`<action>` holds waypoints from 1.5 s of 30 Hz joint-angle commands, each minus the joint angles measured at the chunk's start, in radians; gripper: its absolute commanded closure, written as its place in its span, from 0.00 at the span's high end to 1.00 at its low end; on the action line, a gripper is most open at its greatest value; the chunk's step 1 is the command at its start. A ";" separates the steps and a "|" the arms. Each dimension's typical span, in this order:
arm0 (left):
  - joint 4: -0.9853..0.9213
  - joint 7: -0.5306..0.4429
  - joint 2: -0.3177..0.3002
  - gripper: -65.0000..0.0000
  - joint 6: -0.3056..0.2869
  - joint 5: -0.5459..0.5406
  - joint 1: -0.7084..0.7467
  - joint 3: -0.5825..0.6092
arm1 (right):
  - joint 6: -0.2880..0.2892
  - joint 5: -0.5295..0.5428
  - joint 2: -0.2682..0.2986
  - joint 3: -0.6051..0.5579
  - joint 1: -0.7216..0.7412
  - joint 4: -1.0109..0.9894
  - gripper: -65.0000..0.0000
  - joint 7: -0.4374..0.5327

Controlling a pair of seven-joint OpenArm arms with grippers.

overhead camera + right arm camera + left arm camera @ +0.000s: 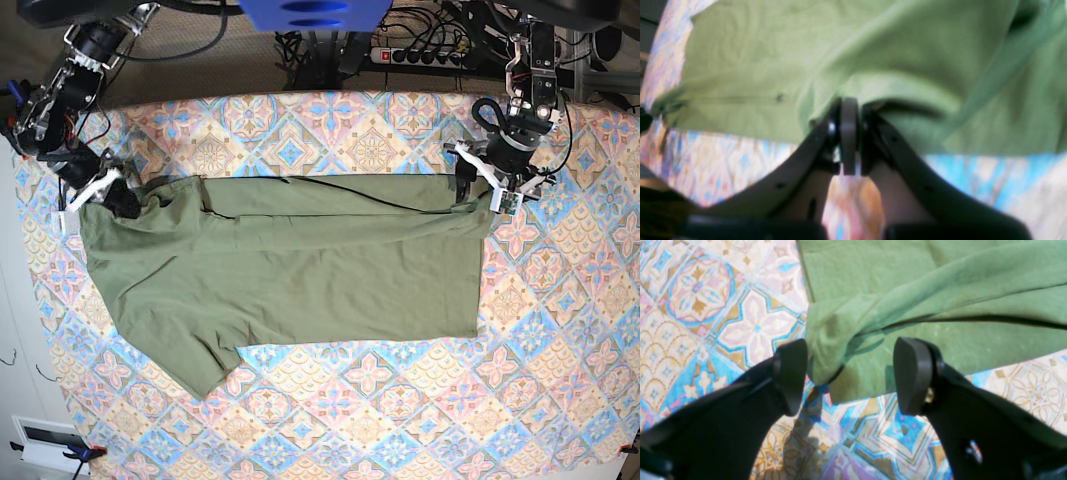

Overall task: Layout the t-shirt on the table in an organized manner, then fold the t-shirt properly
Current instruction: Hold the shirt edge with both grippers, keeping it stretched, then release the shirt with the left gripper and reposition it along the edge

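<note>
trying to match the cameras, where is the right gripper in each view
Left wrist: not in it.
Right wrist: right gripper at centre, shut on the t-shirt.
Base: far left edge, at the shirt's corner.
Shared landmark: the green t-shirt on the tiled table.

Spread flat across the middle of the table [560, 330], nearer the far edge than the near one: the t-shirt [300, 280], lengthwise from left to right in the base view. Toward the table's near left corner, one sleeve. At the shirt's far left corner, the right gripper [112, 195], on a fold of fabric. At its far right corner, just beside the edge, the left gripper [478, 188].
</note>
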 commanded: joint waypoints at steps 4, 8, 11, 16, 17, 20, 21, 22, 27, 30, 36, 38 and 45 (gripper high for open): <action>0.016 -0.023 -0.009 0.62 0.002 -0.007 -0.005 -0.004 | 0.008 0.004 0.024 -0.001 0.138 -0.067 0.01 0.050; 0.016 -0.023 -0.009 0.62 0.002 -0.007 -0.004 -0.005 | 0.008 -0.010 0.024 -0.001 0.193 -0.133 0.01 0.050; 0.016 -0.023 -0.009 0.62 0.002 -0.007 -0.004 -0.005 | 0.008 -0.023 0.024 -0.001 0.202 -0.168 0.01 0.050; 0.016 -0.023 -0.009 0.62 0.002 -0.007 -0.004 -0.005 | 0.008 -0.112 0.024 -0.001 0.164 -0.162 0.01 0.044; 0.016 -0.023 -0.009 0.62 0.002 -0.007 -0.004 -0.005 | 0.008 -0.124 0.024 -0.001 0.153 -0.160 0.01 0.044; 0.016 -0.023 -0.007 0.62 0.002 -0.007 -0.004 -0.005 | 0.008 -0.156 0.022 0.002 0.119 -0.160 0.01 0.043; 0.016 -0.023 -0.007 0.62 0.002 -0.007 -0.004 -0.005 | 0.008 -0.158 0.022 0.005 0.104 -0.160 0.01 0.046; 0.016 -0.023 -0.007 0.62 0.002 -0.007 -0.004 -0.005 | 0.008 -0.158 0.025 0.005 0.088 -0.160 0.01 0.049; 0.016 -0.023 -0.007 0.62 0.002 -0.007 -0.002 -0.004 | 0.008 -0.162 0.038 0.045 0.045 -0.128 0.02 0.053; 0.016 -0.022 -0.006 0.62 0.002 -0.007 -0.004 -0.004 | 0.008 -0.162 0.039 0.066 0.044 -0.101 0.06 0.053; 0.017 -0.022 -0.006 0.62 0.002 -0.008 -0.005 -0.010 | 0.008 -0.162 0.036 0.112 0.016 0.031 0.29 0.052; 0.021 -0.020 -0.006 0.62 0.002 -0.010 -0.014 -0.010 | 0.008 -0.162 0.035 0.111 0.016 0.083 0.33 0.052; 0.022 -0.016 -0.006 0.62 0.004 -0.188 -0.031 -0.111 | 0.008 -0.164 0.035 0.102 0.024 0.169 0.33 0.052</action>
